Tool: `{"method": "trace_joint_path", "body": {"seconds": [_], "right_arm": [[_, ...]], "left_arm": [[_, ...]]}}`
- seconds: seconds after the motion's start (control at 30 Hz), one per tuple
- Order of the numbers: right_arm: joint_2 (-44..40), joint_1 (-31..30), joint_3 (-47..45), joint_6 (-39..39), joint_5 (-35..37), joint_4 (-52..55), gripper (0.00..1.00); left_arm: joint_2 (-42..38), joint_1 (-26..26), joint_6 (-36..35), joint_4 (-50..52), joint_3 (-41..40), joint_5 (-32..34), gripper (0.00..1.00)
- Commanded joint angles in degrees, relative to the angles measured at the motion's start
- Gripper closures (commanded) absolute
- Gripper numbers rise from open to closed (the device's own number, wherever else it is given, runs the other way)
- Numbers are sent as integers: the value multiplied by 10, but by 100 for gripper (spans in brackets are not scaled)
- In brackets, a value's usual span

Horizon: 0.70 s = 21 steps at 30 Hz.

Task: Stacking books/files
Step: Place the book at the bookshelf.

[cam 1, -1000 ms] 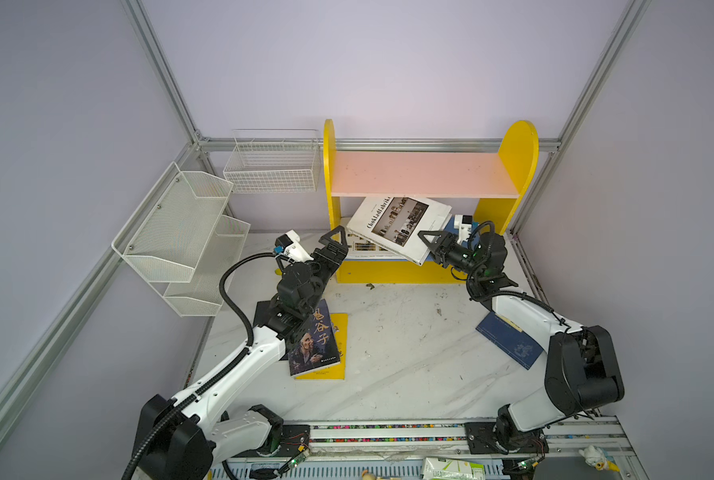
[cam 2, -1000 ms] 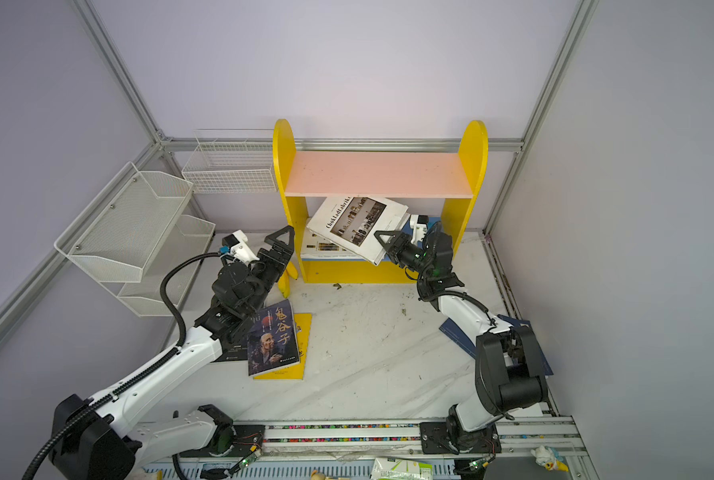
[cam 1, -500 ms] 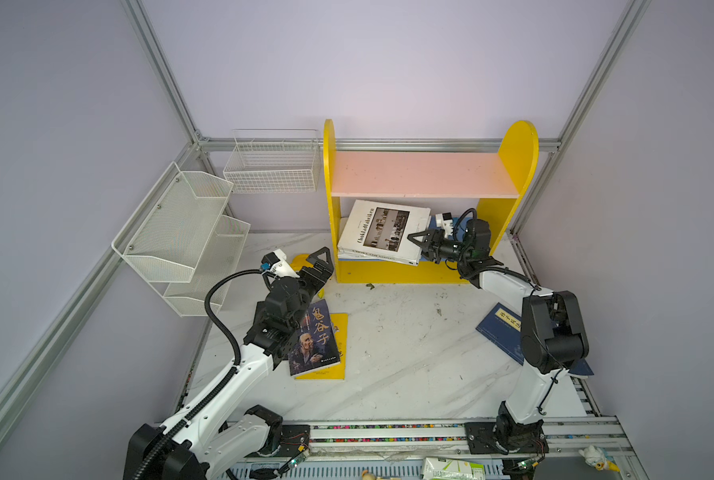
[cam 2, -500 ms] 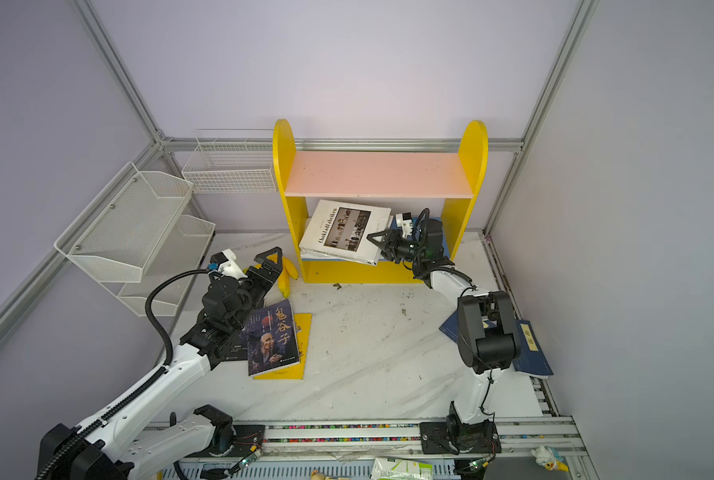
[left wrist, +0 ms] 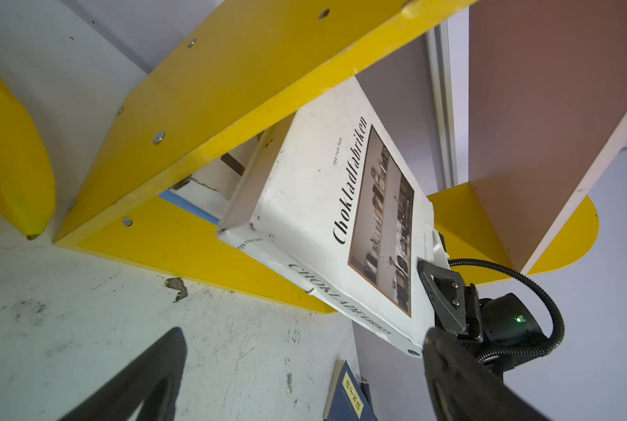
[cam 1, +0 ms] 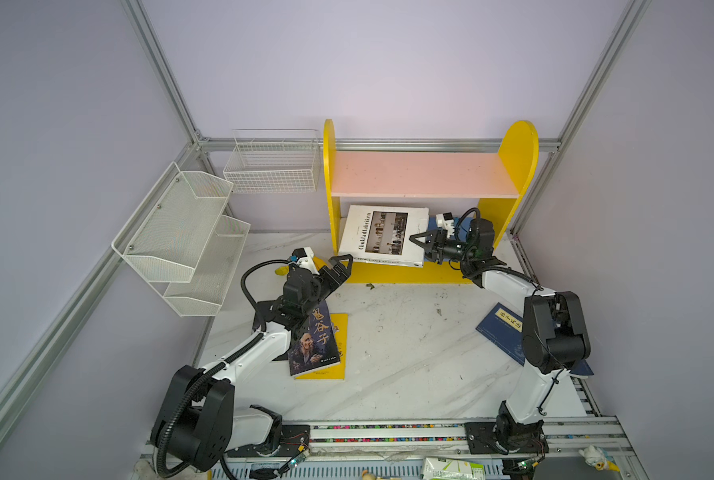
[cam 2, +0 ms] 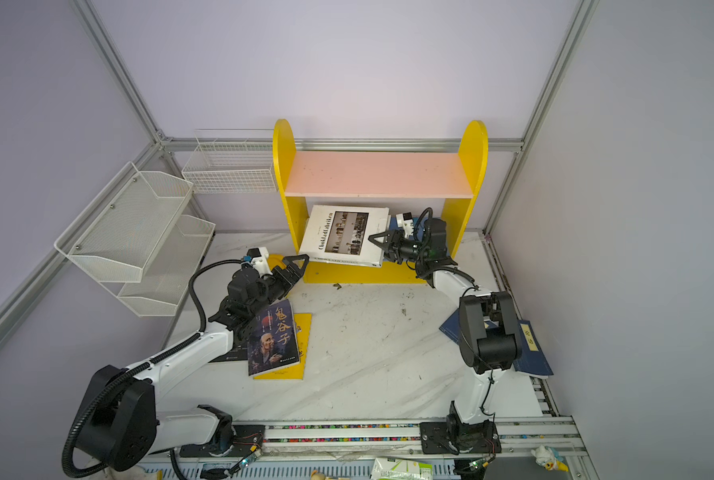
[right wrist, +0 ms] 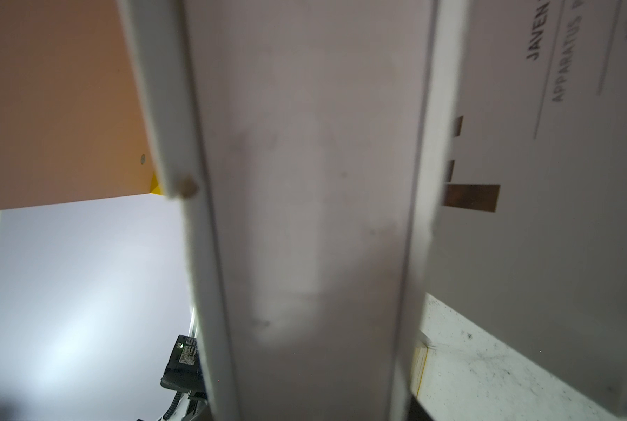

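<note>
A large white photo-cover book [cam 1: 382, 235] [cam 2: 343, 237] [left wrist: 323, 204] lies tilted in the lower bay of the yellow shelf [cam 1: 405, 275], on top of another pale book [right wrist: 560, 145]. My right gripper [cam 1: 419, 248] [cam 2: 378, 246] is shut on its right edge, and its page edge [right wrist: 304, 182] fills the right wrist view. My left gripper [cam 1: 338, 268] [cam 2: 291, 270] [left wrist: 304, 339] hangs open and empty over the table, just left of the shelf's foot. On the table, a dark old-man portrait book [cam 1: 314, 345] lies on a yellow book [cam 1: 341, 328]. A navy book [cam 1: 502, 328] [left wrist: 348, 397] lies by the right arm.
The shelf's pink top board [cam 1: 422, 174] hangs low over the white book. A yellow banana [left wrist: 13, 164] lies beside the shelf's left side panel. White wire racks [cam 1: 181, 232] and a wire basket [cam 1: 272, 166] line the left and back walls.
The white book, held raised and tilted in front of the shelf, has gone back and down into the lower bay. My left gripper has moved lower.
</note>
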<state>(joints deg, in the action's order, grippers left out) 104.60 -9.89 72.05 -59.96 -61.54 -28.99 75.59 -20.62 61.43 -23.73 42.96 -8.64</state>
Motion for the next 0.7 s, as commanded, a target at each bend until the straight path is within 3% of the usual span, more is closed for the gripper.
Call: {"method": "trace_joint_path", "body": {"seconds": [0.0,0.43,0.67], "right_arm": [[-29,3,-21,-48,-31,-79,58],[-37,2,-34,-84,-38,-120,59],[-21,3,-46,-115,-35,-162,60]], "left_arm": [[15,4,7,-94,39,-35,0],[101,2,51,-158,72,-39,0],[155,2,110,-281,82,-45,6]]}}
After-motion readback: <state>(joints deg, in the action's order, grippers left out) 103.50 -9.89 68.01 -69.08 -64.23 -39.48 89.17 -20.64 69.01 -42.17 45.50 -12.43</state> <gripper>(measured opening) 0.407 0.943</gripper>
